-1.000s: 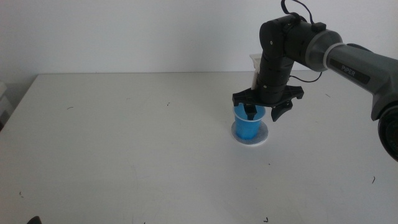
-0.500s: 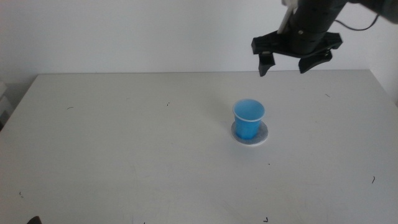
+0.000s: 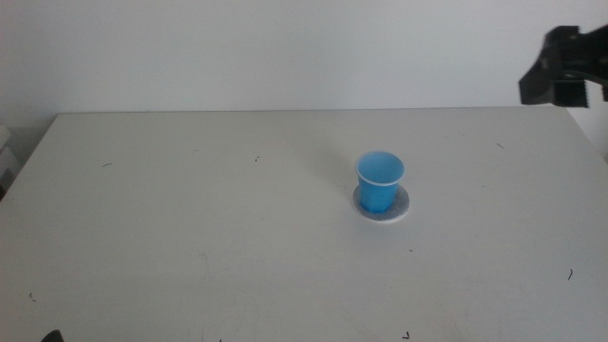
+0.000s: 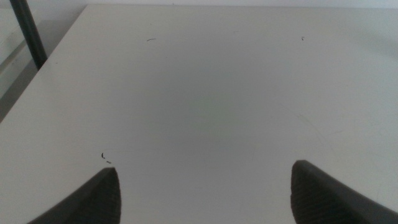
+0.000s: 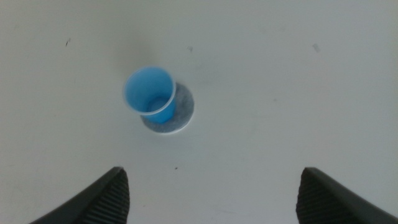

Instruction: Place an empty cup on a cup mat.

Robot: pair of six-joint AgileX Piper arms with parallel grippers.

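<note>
The blue cup (image 3: 380, 187) stands upright on the round cup mat (image 3: 404, 205), right of the table's centre, with nothing inside it. From high above, the right wrist view looks into the empty cup (image 5: 148, 92) and onto the grey mat (image 5: 183, 109) under it. My right gripper (image 3: 562, 68) hangs high at the far right edge, well clear of the cup. Its jaws (image 5: 211, 175) are spread wide, open and empty. My left gripper (image 4: 204, 168) waits low over the table's near left part, open with bare tabletop between its jaws.
Besides the cup and mat, the white table (image 3: 190, 228) carries only small dark specks. Its far edge meets a white wall. A dark pole (image 4: 28, 34) stands beside the table's edge in the left wrist view.
The right gripper has let go of the cup, risen and swung away to the upper right. The cup stays standing on the mat.
</note>
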